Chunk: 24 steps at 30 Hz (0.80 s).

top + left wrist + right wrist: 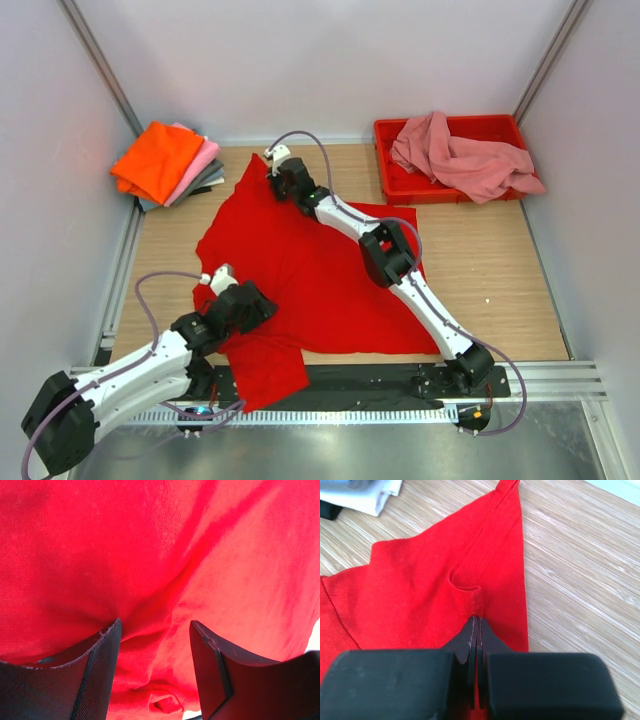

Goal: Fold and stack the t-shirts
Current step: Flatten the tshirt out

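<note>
The red t-shirt (pixel 300 270), spread across the desk (pixel 480 280), looks light and limp, best pinched at hems or corners: the right end effector (pixel 476 624) is clenched on its far corner, the left end effector (pixel 156 625) hangs released over the cloth.

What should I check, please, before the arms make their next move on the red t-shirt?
1. Right gripper shut on the red t-shirt: ok, its jaws pinch a fold at the far corner.
2. Left gripper gripping cloth: not ok, it is open over the shirt.
3. Shirt lying flat: not ok, it is rumpled and one flap reaches past the near edge of the table.
4. Folded stack apart from the shirt: ok, it sits at the far left.
5. Pink t-shirt out of the way: ok, it is heaped in the red tray.
</note>
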Each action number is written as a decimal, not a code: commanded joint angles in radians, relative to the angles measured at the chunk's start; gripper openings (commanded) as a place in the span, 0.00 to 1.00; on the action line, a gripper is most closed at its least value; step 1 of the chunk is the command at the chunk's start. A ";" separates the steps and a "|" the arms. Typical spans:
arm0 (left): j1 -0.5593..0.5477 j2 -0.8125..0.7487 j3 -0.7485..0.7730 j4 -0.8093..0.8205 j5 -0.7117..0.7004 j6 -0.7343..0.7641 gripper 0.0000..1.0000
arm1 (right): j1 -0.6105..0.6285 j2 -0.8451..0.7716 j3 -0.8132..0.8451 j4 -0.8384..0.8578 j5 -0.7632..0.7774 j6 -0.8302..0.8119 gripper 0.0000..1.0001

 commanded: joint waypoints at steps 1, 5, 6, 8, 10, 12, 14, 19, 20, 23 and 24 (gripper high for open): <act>-0.003 0.041 -0.020 -0.118 -0.035 -0.001 0.59 | -0.004 -0.087 -0.075 0.125 -0.046 0.034 0.01; -0.003 0.046 -0.017 -0.118 -0.036 -0.001 0.59 | -0.024 -0.089 -0.044 0.154 -0.025 0.092 0.01; -0.003 0.046 -0.015 -0.118 -0.038 -0.001 0.59 | -0.029 -0.089 -0.038 0.157 -0.014 0.101 0.01; -0.003 0.046 -0.015 -0.118 -0.038 -0.001 0.59 | -0.042 -0.095 -0.041 0.174 0.039 0.117 0.01; -0.003 0.046 -0.015 -0.118 -0.036 -0.001 0.58 | -0.058 -0.096 -0.041 0.189 0.067 0.128 0.01; -0.003 0.049 -0.015 -0.119 -0.038 -0.001 0.58 | -0.081 -0.098 -0.041 0.199 0.084 0.151 0.01; -0.003 0.049 -0.015 -0.118 -0.038 -0.001 0.58 | -0.096 -0.098 -0.043 0.208 0.083 0.161 0.01; -0.003 0.054 -0.012 -0.118 -0.041 0.000 0.58 | -0.135 -0.089 -0.041 0.228 0.112 0.184 0.01; -0.003 0.055 -0.011 -0.119 -0.041 0.000 0.58 | -0.139 -0.084 -0.041 0.229 0.116 0.186 0.01; -0.003 0.058 -0.008 -0.118 -0.042 0.000 0.58 | -0.151 -0.072 -0.041 0.248 0.121 0.189 0.01; -0.003 0.058 -0.008 -0.119 -0.042 0.002 0.58 | -0.151 -0.069 -0.041 0.265 0.121 0.184 0.04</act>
